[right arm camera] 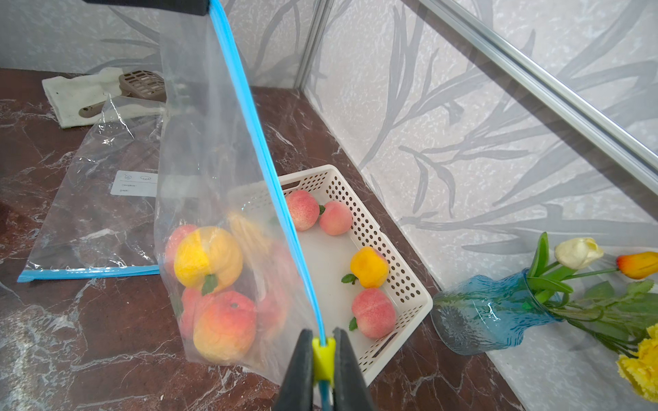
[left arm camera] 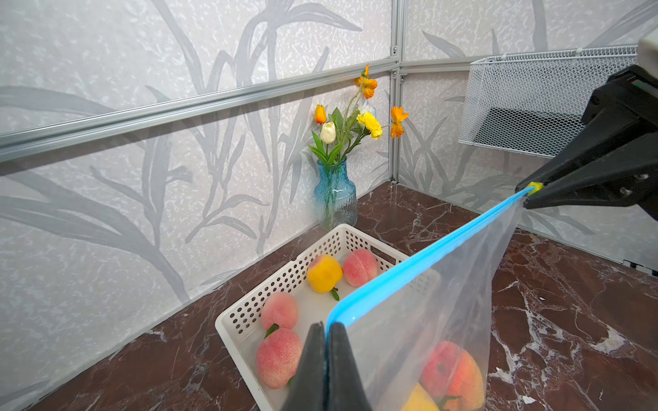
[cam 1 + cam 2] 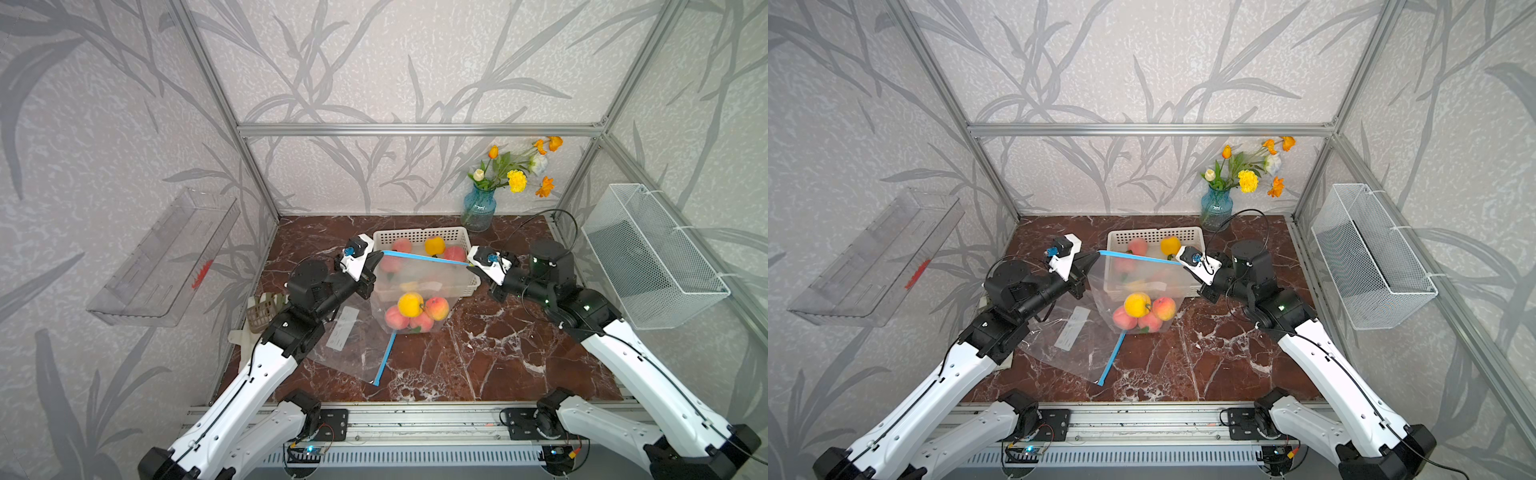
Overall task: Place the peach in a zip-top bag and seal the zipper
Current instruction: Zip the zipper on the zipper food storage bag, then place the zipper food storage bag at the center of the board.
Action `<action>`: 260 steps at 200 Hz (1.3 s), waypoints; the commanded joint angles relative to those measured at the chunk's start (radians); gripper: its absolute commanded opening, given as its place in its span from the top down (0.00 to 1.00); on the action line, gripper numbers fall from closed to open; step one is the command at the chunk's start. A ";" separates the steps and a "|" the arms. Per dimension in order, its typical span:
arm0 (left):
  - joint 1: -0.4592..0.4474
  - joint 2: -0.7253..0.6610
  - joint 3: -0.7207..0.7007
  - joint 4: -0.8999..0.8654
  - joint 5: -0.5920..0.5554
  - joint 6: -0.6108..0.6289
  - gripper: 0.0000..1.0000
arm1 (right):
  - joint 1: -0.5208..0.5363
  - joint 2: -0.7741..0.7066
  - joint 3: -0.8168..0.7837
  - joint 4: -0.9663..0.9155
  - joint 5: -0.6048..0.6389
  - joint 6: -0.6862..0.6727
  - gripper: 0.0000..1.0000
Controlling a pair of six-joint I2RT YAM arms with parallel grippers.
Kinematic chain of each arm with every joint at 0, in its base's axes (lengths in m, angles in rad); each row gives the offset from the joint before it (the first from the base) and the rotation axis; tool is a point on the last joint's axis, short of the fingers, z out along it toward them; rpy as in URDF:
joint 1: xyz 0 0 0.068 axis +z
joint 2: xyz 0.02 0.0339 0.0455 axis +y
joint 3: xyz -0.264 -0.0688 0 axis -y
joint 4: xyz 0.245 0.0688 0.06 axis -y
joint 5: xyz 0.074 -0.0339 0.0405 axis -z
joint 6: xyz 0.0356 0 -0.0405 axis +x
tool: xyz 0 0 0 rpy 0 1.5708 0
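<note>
The left gripper (image 3: 379,254) is clenching the clear bag (image 3: 415,286) at one end of its blue zipper strip (image 3: 424,258). The right gripper (image 3: 469,266) is pinching the yellow slider (image 1: 323,352) at the other end, so the bag is hanging taut between them in front of the white basket (image 3: 419,233). Four peaches (image 3: 415,311) are bunching at the bag's bottom, and other peaches (image 2: 279,309) are lying in the basket. A spare bag (image 3: 353,345) is lying flat on the table (image 3: 498,353).

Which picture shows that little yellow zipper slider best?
Right wrist view: the yellow slider is large and sharp, pinched in the right gripper. The left wrist view shows it small; top views barely show it.
</note>
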 commanded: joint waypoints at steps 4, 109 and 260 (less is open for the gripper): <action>0.012 -0.019 0.000 0.048 -0.074 -0.017 1.00 | -0.017 -0.019 -0.002 0.001 0.017 0.030 0.91; 0.020 0.030 0.202 -0.046 -0.402 -0.146 1.00 | -0.017 -0.086 -0.039 0.098 -0.122 0.328 0.24; 0.349 0.609 0.519 0.120 -0.442 -0.085 0.97 | -0.016 -0.066 -0.257 0.245 -0.091 0.788 0.18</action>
